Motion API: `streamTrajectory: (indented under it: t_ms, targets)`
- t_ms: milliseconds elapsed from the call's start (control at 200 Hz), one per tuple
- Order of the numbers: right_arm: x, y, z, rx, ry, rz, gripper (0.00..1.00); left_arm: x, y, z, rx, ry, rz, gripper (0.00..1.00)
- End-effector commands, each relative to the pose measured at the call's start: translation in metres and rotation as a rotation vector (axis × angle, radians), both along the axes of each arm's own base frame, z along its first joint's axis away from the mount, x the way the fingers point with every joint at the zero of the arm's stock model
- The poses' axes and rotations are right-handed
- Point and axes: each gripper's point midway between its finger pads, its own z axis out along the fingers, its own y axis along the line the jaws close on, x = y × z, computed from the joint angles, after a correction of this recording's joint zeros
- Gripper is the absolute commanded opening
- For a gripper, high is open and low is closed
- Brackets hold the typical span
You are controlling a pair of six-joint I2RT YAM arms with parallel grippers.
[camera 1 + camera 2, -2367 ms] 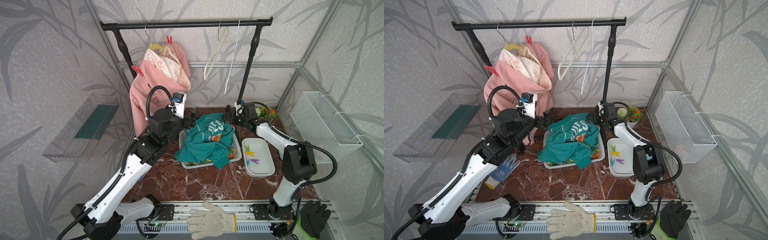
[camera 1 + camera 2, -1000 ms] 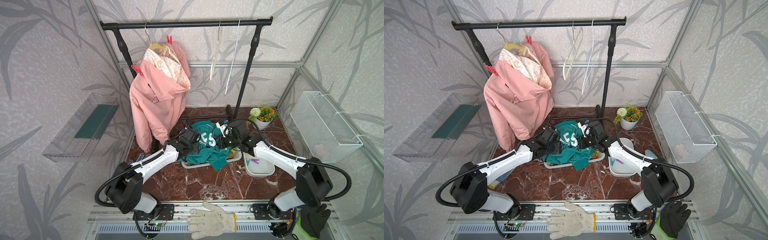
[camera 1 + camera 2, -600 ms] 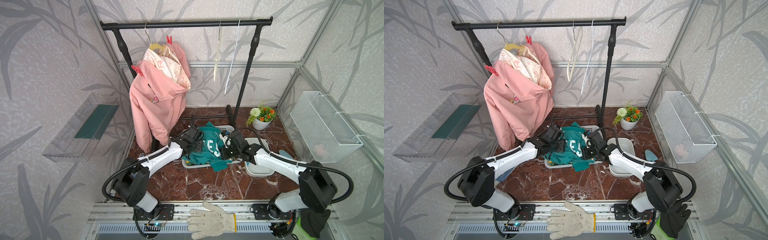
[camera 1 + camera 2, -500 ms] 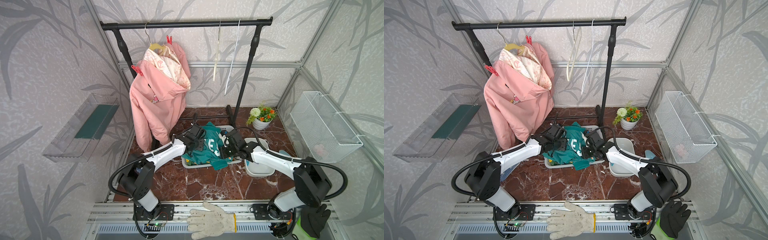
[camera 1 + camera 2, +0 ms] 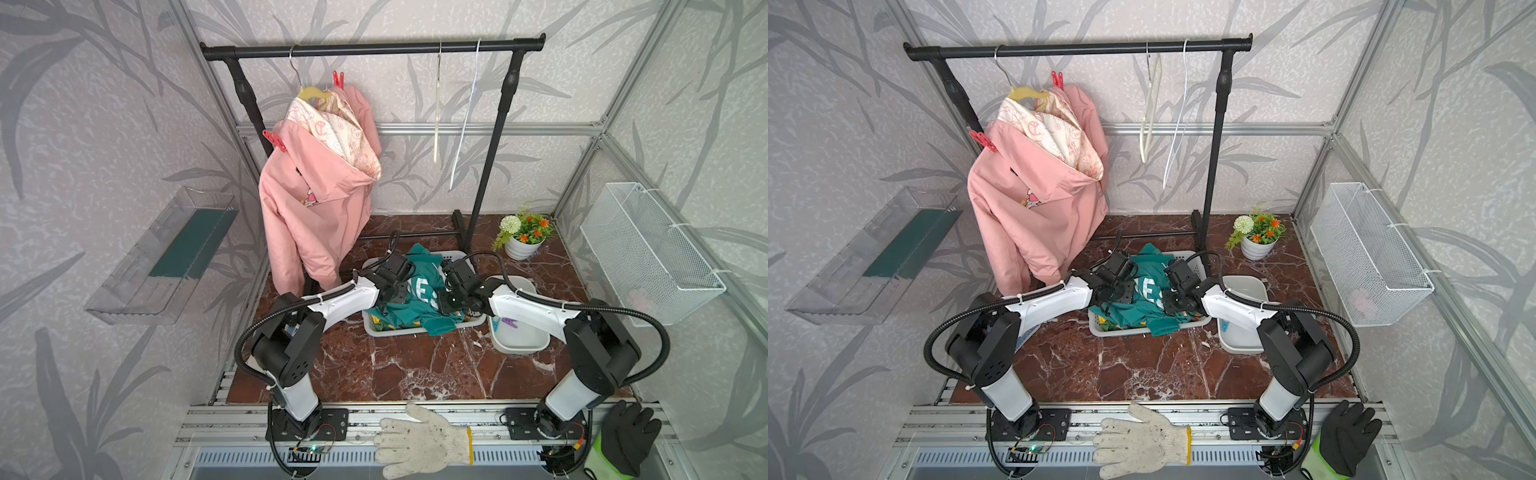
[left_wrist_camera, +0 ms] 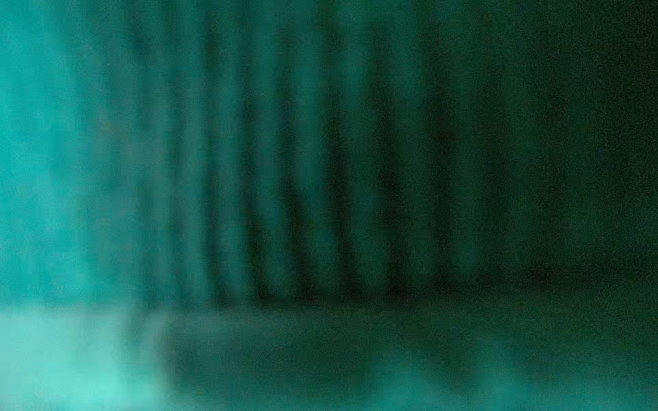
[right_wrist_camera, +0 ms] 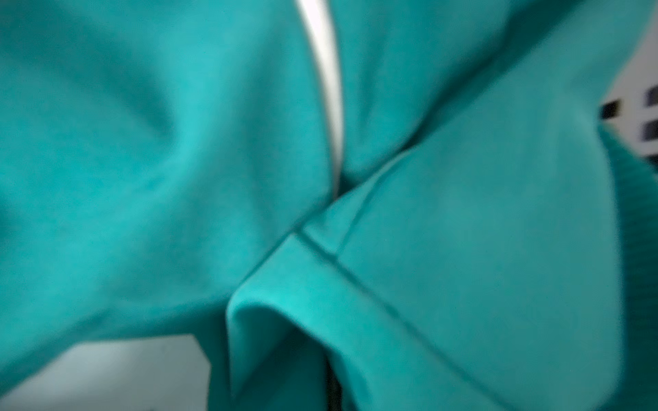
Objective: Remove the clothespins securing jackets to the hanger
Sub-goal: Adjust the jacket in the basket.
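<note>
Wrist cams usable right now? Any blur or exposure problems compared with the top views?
Left wrist: dark and fully defocused, only teal jacket fabric smeared across the frame. Right wrist: brighter but soft, with teal folds and a white strip readable. Both top views: sharp and evenly lit, pink jacket crisp.

Both top views: high at front, angled down over whole marble tabletop (image 5: 415,365) + clothes rack (image 5: 374,48), near-identical. Wrist cams: v. close on teal jacket (image 7: 463,249), blurred.
</note>
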Motion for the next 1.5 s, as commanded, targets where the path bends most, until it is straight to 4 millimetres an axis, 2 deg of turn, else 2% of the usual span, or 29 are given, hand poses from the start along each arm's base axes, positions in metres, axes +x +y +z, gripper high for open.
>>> streamTrajectory:
  t_ms: [0,90,165,230,330,420,515,605,705,900,1075,1250,1370,1495]
  targets:
    - [-0.005,-0.049,-0.028,-0.186,0.068,-0.113,0.01,-0.010,0.005,0.024,-0.023,-0.038,0.000,0.56]
    - [-0.003,-0.042,-0.027,-0.157,0.067,-0.098,0.02,-0.013,0.000,0.065,-0.058,-0.133,-0.033,0.62]
    - [-0.001,-0.038,-0.025,-0.145,0.060,-0.093,0.02,-0.017,0.003,0.088,-0.076,-0.172,-0.034,0.67]
    - [0.001,-0.041,-0.023,-0.161,0.054,-0.102,0.02,-0.021,0.009,0.098,-0.071,-0.172,-0.018,0.69]
    - [0.002,-0.041,-0.021,-0.162,0.051,-0.099,0.02,-0.031,0.020,0.102,-0.058,-0.150,0.025,0.71]
    - [0.003,-0.037,-0.017,-0.137,0.038,-0.101,0.02,-0.038,0.033,0.093,-0.041,-0.118,0.098,0.72]
    - [0.005,-0.038,-0.013,-0.132,0.025,-0.107,0.03,-0.049,0.043,0.070,-0.022,-0.027,0.164,0.72]
    - [0.004,-0.040,-0.013,-0.141,0.024,-0.110,0.03,-0.058,0.036,0.053,-0.053,0.052,0.170,0.70]
    - [0.004,-0.042,-0.014,-0.151,0.028,-0.115,0.03,-0.064,0.019,0.041,-0.151,0.093,0.147,0.67]
    - [0.004,-0.044,-0.013,-0.156,0.027,-0.124,0.03,-0.049,0.004,0.031,-0.178,0.070,0.120,0.59]
    - [0.003,-0.055,-0.010,-0.203,0.023,-0.158,0.03,-0.032,-0.021,0.014,-0.218,0.085,0.078,0.42]
    - [-0.001,-0.058,-0.010,-0.200,0.027,-0.173,0.04,-0.022,-0.033,-0.007,-0.235,0.101,0.056,0.39]
    - [-0.001,-0.059,-0.008,-0.200,0.020,-0.179,0.06,-0.025,-0.029,-0.021,-0.212,0.107,0.056,0.39]
    - [0.001,-0.057,0.001,-0.170,-0.010,-0.179,0.09,-0.029,-0.018,-0.013,-0.170,0.080,0.053,0.40]
